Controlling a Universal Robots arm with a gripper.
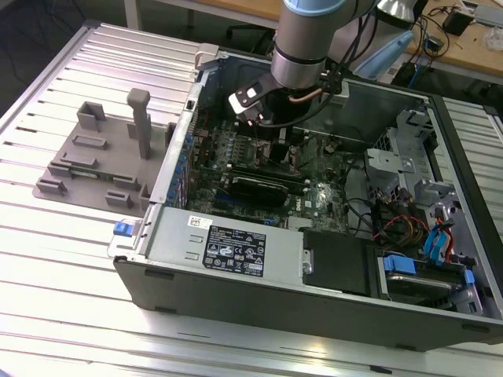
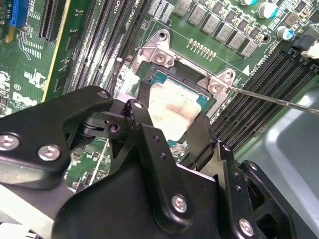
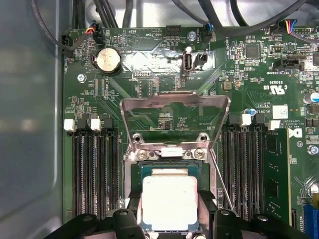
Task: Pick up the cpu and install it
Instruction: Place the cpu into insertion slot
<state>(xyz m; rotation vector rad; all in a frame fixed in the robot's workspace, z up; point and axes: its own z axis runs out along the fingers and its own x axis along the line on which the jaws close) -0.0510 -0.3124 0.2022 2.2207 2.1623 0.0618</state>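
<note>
The cpu (image 3: pixel 169 199) is a flat square chip with a pale silvery top. It sits level in the motherboard socket (image 3: pixel 167 155), whose metal load plate (image 3: pixel 174 117) is flipped up and open. My gripper (image 3: pixel 170 211) has its black fingers (image 3: pixel 135 199) against two opposite edges of the chip. In the second wrist view the cpu (image 2: pixel 172 107) lies between the same fingers (image 2: pixel 142 107), inside the socket frame (image 2: pixel 159 52). In the exterior view the arm (image 1: pixel 302 47) reaches down into the open computer case (image 1: pixel 236 275), over the board's middle.
Memory slots (image 3: pixel 94 169) flank the socket, with a green module (image 3: pixel 276 169) seated on one side. A thin socket lever (image 3: pixel 222 179) stands beside the chip. A black card (image 1: pixel 263 188), cables (image 1: pixel 393 224) and drive bays crowd the case. A grey fixture (image 1: pixel 102 157) stands on the exterior view's left.
</note>
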